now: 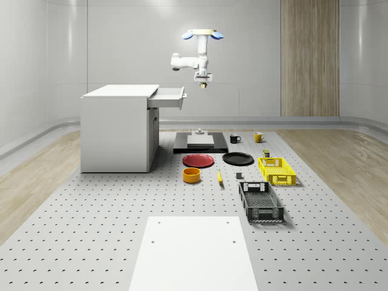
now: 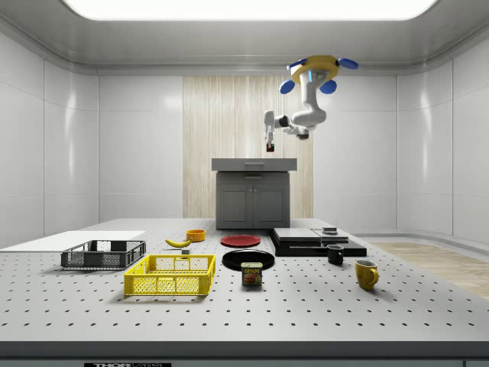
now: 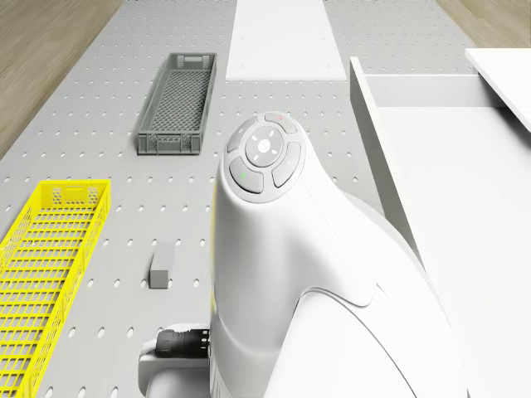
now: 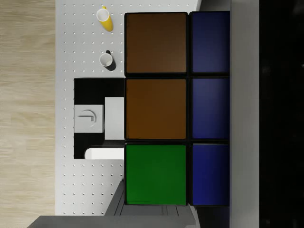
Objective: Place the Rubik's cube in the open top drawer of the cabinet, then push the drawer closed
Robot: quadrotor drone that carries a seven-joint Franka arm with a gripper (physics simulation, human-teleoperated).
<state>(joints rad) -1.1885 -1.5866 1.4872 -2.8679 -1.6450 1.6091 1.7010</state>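
Observation:
The drone (image 1: 203,34) hovers high over the black platform (image 1: 200,143), just off the whole-scene view's right of the cabinet (image 1: 118,127). Its arm hangs down and the gripper (image 1: 202,83) is shut on the Rubik's cube (image 1: 202,86). The cube is held slightly above and to the whole-scene view's right of the open top drawer (image 1: 167,97), outside it. In the side view the gripper (image 2: 269,144) holds the cube (image 2: 269,147) a little above the drawer (image 2: 254,164). Up close in the wrist view the cube (image 4: 156,109) shows brown, green and blue tiles.
On the perforated table lie a red plate (image 1: 198,160), black plate (image 1: 237,159), orange bowl (image 1: 191,175), banana (image 1: 219,177), yellow crate (image 1: 277,171), dark crate (image 1: 260,202), two mugs (image 1: 234,138) and a white sheet (image 1: 194,254). The arm's white link (image 3: 282,274) sits beside the drawer (image 3: 431,166).

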